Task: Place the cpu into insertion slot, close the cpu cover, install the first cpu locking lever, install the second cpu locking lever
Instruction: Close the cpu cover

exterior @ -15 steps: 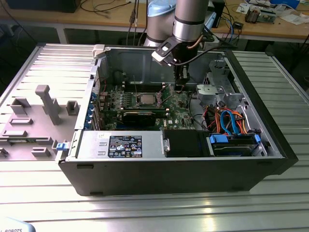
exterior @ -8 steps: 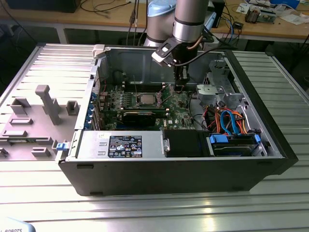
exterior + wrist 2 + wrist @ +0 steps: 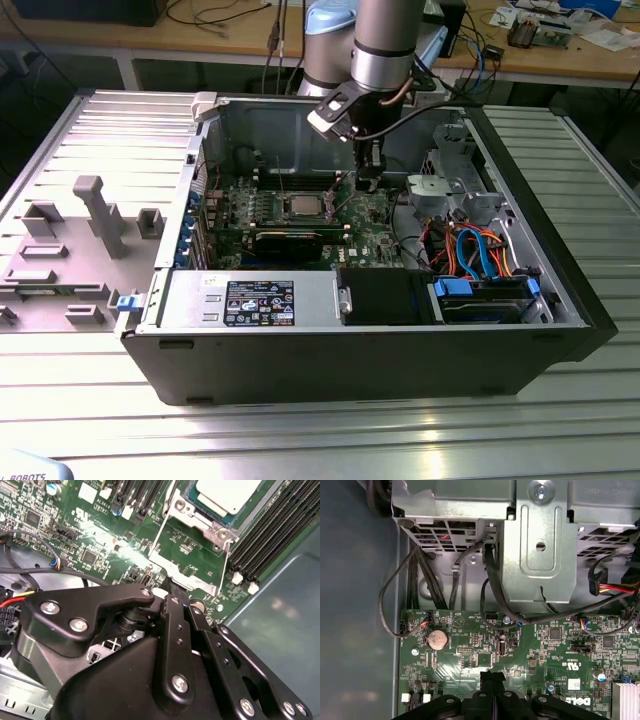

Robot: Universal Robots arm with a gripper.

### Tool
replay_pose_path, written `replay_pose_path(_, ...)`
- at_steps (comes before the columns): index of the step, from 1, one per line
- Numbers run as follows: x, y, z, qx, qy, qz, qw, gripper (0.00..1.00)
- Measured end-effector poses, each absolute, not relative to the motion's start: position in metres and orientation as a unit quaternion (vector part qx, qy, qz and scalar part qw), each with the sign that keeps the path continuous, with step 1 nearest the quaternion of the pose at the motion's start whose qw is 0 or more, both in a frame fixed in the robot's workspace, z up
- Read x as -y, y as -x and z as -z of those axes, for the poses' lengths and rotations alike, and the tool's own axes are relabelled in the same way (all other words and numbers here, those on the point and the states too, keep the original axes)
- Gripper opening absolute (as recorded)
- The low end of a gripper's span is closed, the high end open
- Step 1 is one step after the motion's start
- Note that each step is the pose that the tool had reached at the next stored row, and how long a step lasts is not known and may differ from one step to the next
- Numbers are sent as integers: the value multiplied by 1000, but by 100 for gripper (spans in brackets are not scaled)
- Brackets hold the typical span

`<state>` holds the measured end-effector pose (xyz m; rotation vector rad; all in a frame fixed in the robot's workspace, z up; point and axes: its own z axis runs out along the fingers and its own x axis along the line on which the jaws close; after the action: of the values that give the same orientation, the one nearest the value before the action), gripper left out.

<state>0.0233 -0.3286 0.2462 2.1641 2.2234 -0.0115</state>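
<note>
The cpu (image 3: 227, 495) is seated in the insertion slot (image 3: 220, 530), mid-motherboard (image 3: 560, 650). The cpu cover (image 3: 186, 576) stands open beside it. The end effector (image 3: 491, 677) is clenched and empty at the cover's free edge. Risk: the tip slips off the thin frame and scrapes board components.

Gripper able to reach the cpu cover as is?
Likely yes. The shut gripper hangs right at the free edge of the open cover; nothing lies between them.
</note>
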Motion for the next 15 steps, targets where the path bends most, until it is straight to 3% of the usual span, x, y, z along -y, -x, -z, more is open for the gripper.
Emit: replay_pose_path(15,329,-19,-246,-716,-697,4,19,11)
